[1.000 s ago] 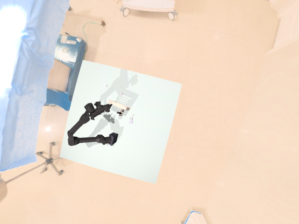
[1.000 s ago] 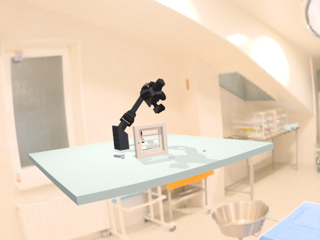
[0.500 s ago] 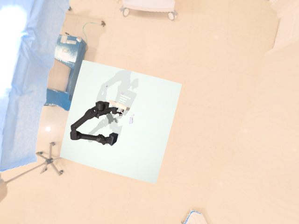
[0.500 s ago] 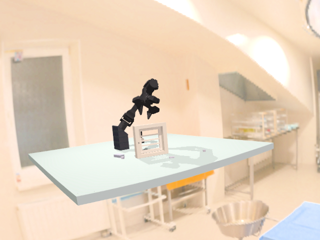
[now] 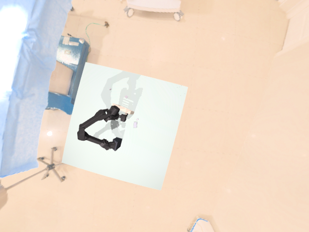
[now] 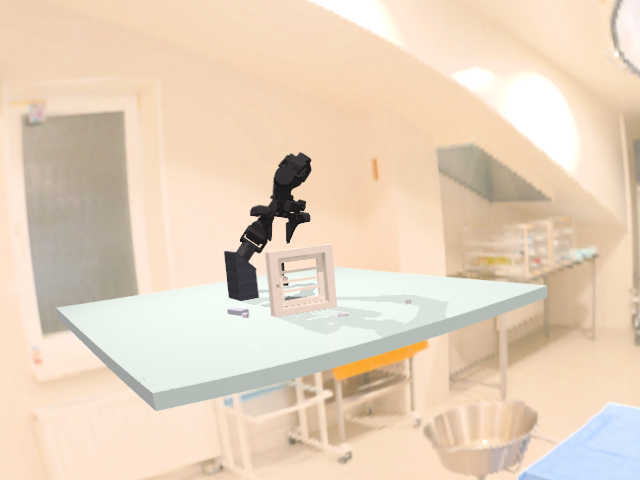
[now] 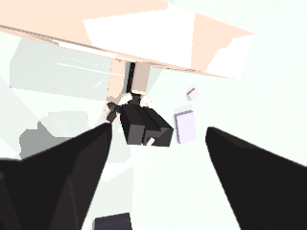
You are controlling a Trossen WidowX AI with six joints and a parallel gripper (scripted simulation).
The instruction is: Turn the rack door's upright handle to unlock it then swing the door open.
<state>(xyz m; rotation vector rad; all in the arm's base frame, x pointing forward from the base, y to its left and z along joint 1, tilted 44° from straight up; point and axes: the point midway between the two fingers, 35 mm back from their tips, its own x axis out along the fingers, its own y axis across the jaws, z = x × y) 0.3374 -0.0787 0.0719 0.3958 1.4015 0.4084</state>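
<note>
The pale rack frame stands upright on the table. Its door, with thin horizontal bars, looks closed within the frame; its exact angle cannot be told. The black upright handle is on the robot's side of the door and shows through the bars in the exterior view. My gripper is open and empty, pointing down above the rack. In the wrist view the handle appears between the fingertips but lies farther below them, with no contact. How far the handle is turned cannot be told.
A pale purple block and a smaller piece lie beside the rack. Small pieces lie beyond it. The dark robot base stands on the handle side.
</note>
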